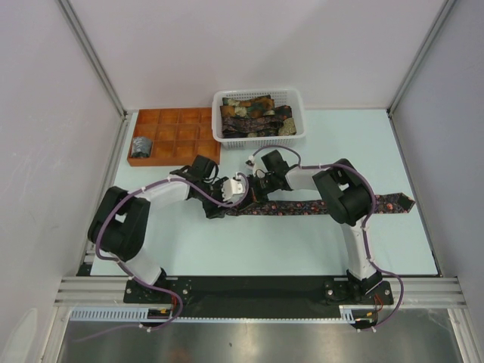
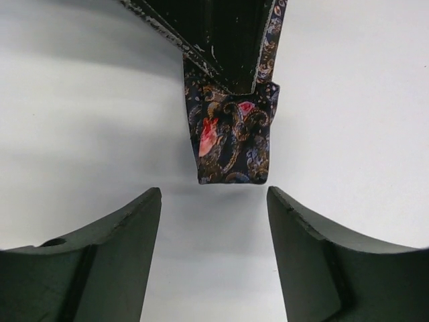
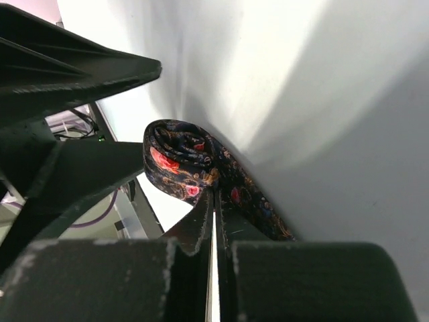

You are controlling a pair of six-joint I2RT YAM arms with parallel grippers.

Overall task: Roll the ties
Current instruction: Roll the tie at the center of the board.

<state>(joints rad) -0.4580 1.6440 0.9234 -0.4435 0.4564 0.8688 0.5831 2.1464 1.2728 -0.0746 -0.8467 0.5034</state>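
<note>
lying flat: one dark tie (image 1: 302,206), end rolled. several more ties (image 1: 253,117) in basket (image 1: 296,128). left gripper (image 2: 214,201) gaping, holding nothing. right gripper (image 3: 213,201) pinching together beside roll.

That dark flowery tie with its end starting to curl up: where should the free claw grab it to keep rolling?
Probably the small roll itself, across its width. The left gripper stands open, facing its flat end, a finger to each side, so it could slide straight forward and pinch both edges. The right gripper looks shut on the tie beside the roll.
</note>
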